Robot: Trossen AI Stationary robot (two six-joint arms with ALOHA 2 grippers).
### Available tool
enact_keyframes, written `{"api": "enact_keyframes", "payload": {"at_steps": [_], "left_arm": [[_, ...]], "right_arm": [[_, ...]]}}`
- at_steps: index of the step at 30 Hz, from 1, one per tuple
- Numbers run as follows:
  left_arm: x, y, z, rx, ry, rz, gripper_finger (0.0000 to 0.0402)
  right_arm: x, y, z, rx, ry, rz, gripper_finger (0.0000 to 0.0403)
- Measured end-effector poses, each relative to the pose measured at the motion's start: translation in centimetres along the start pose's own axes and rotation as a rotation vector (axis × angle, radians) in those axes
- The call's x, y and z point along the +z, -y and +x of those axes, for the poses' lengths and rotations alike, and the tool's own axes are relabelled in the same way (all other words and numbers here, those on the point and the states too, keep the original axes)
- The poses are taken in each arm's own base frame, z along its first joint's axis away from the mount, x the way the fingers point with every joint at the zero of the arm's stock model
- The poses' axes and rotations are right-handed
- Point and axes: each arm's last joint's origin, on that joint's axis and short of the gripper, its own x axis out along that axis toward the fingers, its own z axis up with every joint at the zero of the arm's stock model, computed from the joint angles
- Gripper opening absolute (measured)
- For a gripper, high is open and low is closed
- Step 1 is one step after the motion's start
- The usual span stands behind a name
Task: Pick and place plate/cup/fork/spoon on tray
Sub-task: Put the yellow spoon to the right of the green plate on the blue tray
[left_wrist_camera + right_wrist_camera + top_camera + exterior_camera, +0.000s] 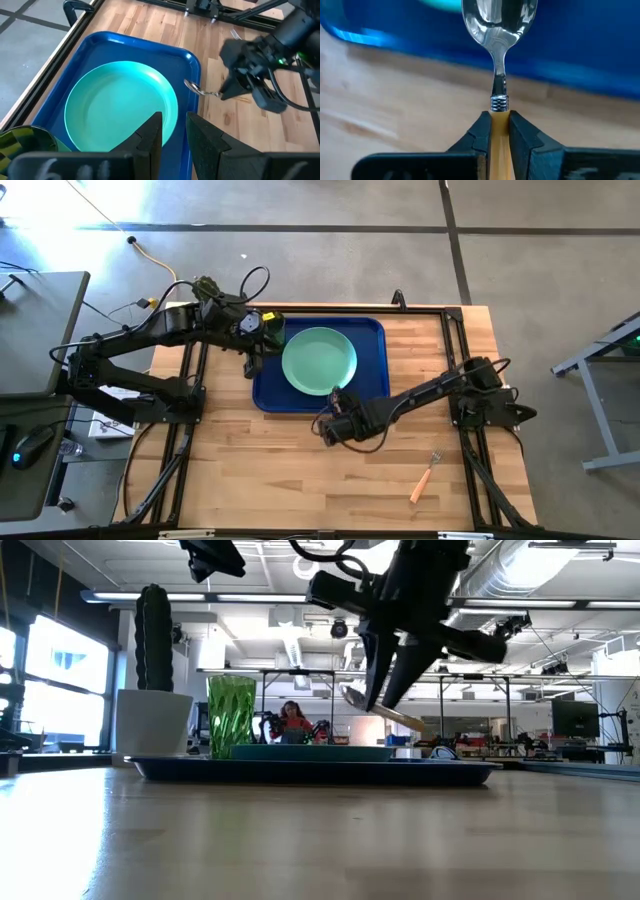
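Tray (375, 340) holds plate (319, 361) and cup (272, 328).

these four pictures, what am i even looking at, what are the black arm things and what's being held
Two robot arms at a wooden table, each ending in a two-finger gripper. One picture looks down from above, one looks level across the tabletop, and two come from cameras on the wrists. A blue tray holds a mint-green plate and a green cup. The right gripper is shut on the spoon, bowl reaching over the tray's edge. The left gripper hangs above the tray by the cup, holding nothing. A fork lies on the table.
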Motion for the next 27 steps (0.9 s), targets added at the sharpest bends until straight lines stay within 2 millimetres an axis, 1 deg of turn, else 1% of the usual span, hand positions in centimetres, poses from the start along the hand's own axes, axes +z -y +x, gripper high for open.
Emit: {"api": "enact_keyframes", "payload": {"at_steps": [5, 9, 14, 17, 19, 21, 24, 27], "left_arm": [[-0.1, 0.0, 0.0, 0.0, -0.008, -0.004, 0.0076], [-0.1, 0.0, 0.0, 0.0, -0.007, -0.004, 0.0076], [-0.1, 0.0, 0.0, 0.009, -0.006, 0.012, 0.0076], [-0.1, -0.1, 0.0, 0.027, -0.005, 0.014, 0.0076], [0.0, -0.1, 0.0, 0.05, -0.004, 0.015, 0.0076], [-0.1, -0.2, 0.0, 0.071, -0.004, 0.015, 0.0076], [0.0, -0.3, 0.0, 0.11, -0.003, 0.016, 0.0076], [0.0, -0.6, 0.0, 0.137, -0.003, 0.025, 0.0076]], "right_arm": [[2.7, 0.5, -1.4, -0.009, 0.079, 0.047, 0.0023], [5.3, 1.5, -3.0, -0.037, 0.14, 0.057, 0.0023], [8.8, 2.8, -4.8, -0.073, 0.22, 0.034, 0.0023], [10.8, 3.7, -5.5, -0.105, 0.25, 0.007, 0.0023], [12.2, 4.3, -5.7, -0.124, 0.257, -0.008, 0.0023], [13.4, 4.8, -5.6, -0.157, 0.258, -0.019, 0.0023], [15.2, 5.6, -4.9, -0.205, 0.231, -0.02, 0.0023], [16.7, 6.2, -3.6, -0.246, 0.17, -0.023, 0.0023]]}}
